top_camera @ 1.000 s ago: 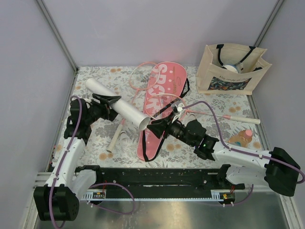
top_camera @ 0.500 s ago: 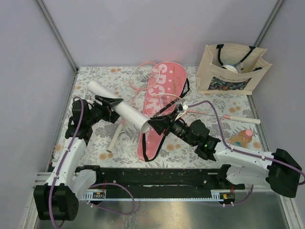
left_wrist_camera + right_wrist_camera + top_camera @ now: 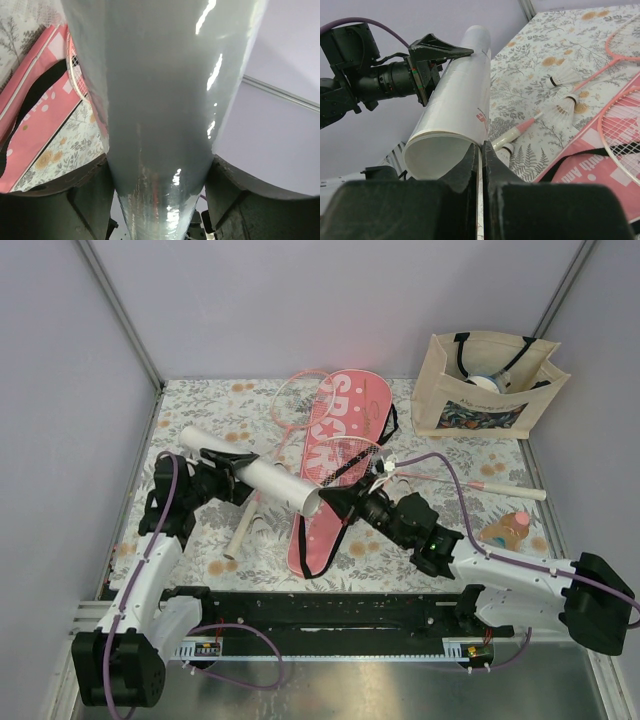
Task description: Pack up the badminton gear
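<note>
My left claw [image 3: 228,472] is wrapped around the white tube [image 3: 260,478] partway along, jaws pressing on both sides and holding it up off the worktop [image 3: 190,400]. My right claw [image 3: 481,150] is pinched tight on the rim of the tube's open end. So the tube hangs between my 2 arms, with the open end near the pink racket cover [image 3: 345,425]. The cover lies flat with 1 racket [image 3: 345,455] head resting on top of it.
</note>
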### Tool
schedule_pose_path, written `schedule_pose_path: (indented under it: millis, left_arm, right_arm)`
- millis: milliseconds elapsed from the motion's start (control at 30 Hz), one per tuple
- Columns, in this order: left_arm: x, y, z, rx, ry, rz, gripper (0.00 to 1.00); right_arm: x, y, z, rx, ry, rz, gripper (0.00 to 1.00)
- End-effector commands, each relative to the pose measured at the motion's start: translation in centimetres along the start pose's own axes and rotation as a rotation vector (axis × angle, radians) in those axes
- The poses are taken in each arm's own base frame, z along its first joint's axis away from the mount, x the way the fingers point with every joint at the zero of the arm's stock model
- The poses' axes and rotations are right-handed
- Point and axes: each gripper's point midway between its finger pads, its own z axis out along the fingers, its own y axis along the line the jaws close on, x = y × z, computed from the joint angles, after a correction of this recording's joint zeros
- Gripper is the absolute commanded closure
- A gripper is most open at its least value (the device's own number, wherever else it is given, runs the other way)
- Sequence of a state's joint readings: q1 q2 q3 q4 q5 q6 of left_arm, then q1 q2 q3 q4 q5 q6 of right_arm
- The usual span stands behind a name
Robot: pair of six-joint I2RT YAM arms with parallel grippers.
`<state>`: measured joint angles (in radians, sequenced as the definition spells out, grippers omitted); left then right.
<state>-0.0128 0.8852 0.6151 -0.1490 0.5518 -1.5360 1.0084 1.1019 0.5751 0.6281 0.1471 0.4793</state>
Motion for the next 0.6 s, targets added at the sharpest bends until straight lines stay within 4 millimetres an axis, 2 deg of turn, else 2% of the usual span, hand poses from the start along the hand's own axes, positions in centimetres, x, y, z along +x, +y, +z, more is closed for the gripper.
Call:
schedule_pose_path:
  millis: [0,333,567]
  left_arm:
    - [-0.6,0.1,-0.2,0.019,-0.040,-0.016,0.63]
    - [-1.5,-0.1,-0.1,0.004,-0.079,0.008,0.65]
    - [-2.3,-0.3,-0.2,0.006,-0.108,0.017,0.65]
  right_arm:
    - [-2.2,-0.7,-1.6,0.062,-0.078,0.049,1.00]
    - [-1.5,-4.0,-5.8,0.193,-0.076,0.056,1.00]
    - [-1.4,-3.9,-7.1,0.184,-0.059,0.059,1.00]
